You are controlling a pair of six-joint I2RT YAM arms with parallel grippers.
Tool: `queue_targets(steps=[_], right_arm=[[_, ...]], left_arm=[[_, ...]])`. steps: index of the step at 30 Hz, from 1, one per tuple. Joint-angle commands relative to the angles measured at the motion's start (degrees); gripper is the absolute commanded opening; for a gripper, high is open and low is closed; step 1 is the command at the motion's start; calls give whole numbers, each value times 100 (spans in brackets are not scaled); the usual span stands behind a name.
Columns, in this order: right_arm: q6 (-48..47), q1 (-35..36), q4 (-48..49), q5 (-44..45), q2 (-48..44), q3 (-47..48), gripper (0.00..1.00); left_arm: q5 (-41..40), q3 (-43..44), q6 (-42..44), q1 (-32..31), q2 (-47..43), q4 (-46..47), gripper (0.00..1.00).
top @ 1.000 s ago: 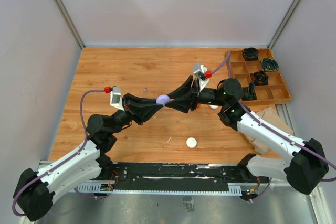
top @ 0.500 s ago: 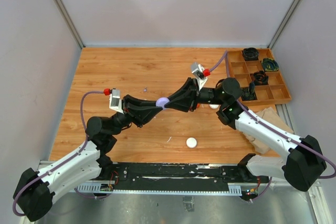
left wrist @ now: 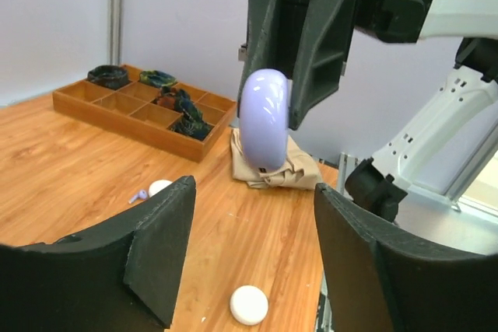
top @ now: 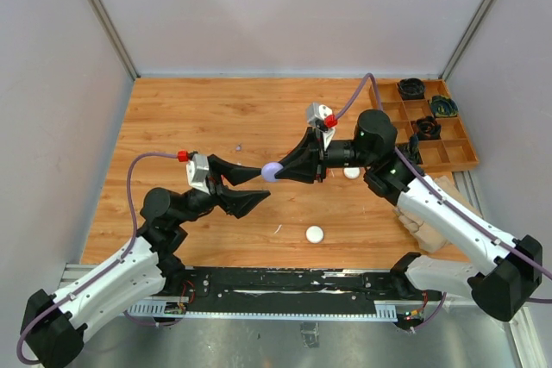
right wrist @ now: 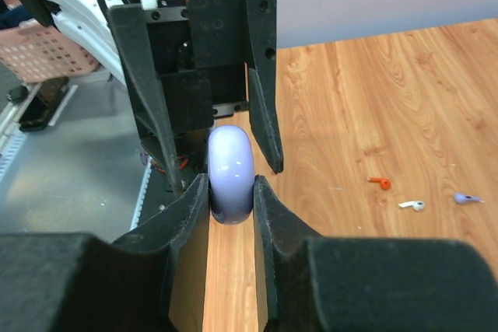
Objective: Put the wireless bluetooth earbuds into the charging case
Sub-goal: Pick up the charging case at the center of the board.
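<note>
A lilac round charging case [top: 271,171] hangs above the table's middle, and my right gripper [top: 278,171] is shut on its two flat faces [right wrist: 230,169]. My left gripper [top: 261,185] stands open just left of the case, its fingers [left wrist: 167,231] apart from it and nothing between them. The case [left wrist: 263,122] shows on edge in the left wrist view. Three earbuds lie on the wood in the right wrist view: an orange-red earbud [right wrist: 379,183], a white earbud [right wrist: 412,205] and a pale purple earbud [right wrist: 465,198]. Another purple earbud [left wrist: 138,195] lies beside a white puck [left wrist: 159,186].
One white puck [top: 314,233] lies near the front edge, another white puck [top: 351,173] under the right arm. A wooden compartment tray [top: 448,157] with dark items stands at the back right. Crumpled brown material [top: 429,217] lies at the right edge.
My left gripper has opened and let go of the lilac case. The right gripper has shut on the case and holds it alone.
</note>
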Motion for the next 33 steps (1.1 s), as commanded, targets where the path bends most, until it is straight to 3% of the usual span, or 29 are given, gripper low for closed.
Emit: queue_targets(steps=[1,10,15,26,33], right_arm=[[-1158,15,-1577,156,-127,480,1],[-2301,414,-3179,637,-3,1211,1],[-2687,626,-3723,993,122,1508,2],[-3013,962,-4164,1707,296,1843,1],[-3057,1060,-4184,1865,307,1921,1]], left_arm=[[365,324,869,-43,-156,-672,70],[725,723,1215,-42,141,-1103,73],[962,889,1172,-43,402,-1099,69],[1093,974,953,-43,671,-1072,50],[1059,918,894,-43,740,-1072,48]])
